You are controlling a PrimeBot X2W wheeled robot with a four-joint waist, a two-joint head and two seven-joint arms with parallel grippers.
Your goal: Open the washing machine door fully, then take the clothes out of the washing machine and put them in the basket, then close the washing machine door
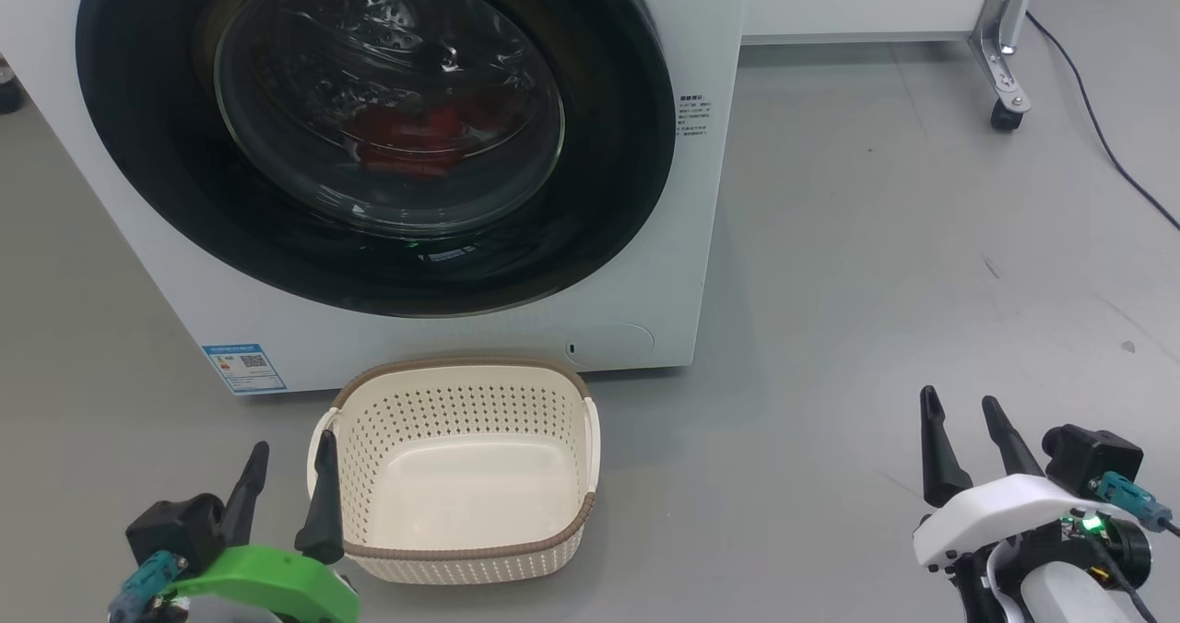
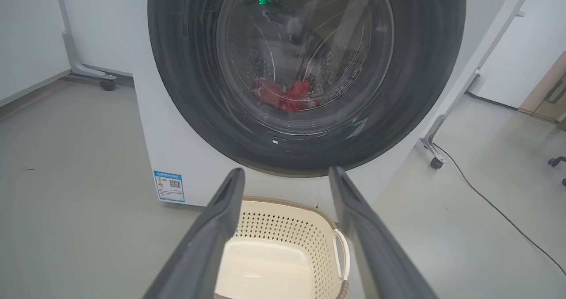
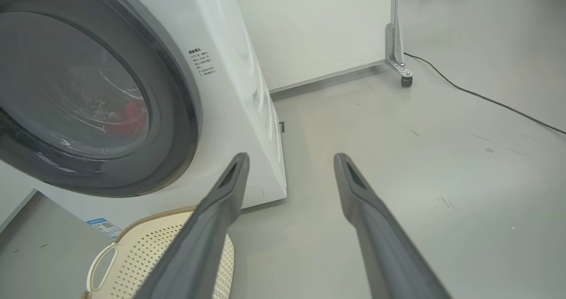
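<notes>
The washing machine door is shut across the upper left of the head view, its black rim flush with the white washing machine. The red clothes lie low in the drum behind the glass. The cream basket waits empty on the grey floor at lower centre, just in front of the machine and below the door.

Both claws hang low and wide apart, holding nothing. The left gripper is at lower left, just beside the basket's left handle, and the right gripper is at lower right, well apart from everything.

No handle or hinge is plain to see on the door, so a finger set on the wrong edge of the glossy rim would likely slip or pull against the hinge. A door swung only part way would crowd the arm reaching into the drum. The basket looks light, so a rising left arm could knock it aside, and clothes dropped afterwards would land on the floor. The heap also lies deep, so a shallow pinch may bring out one garment and trail the rest.
</notes>
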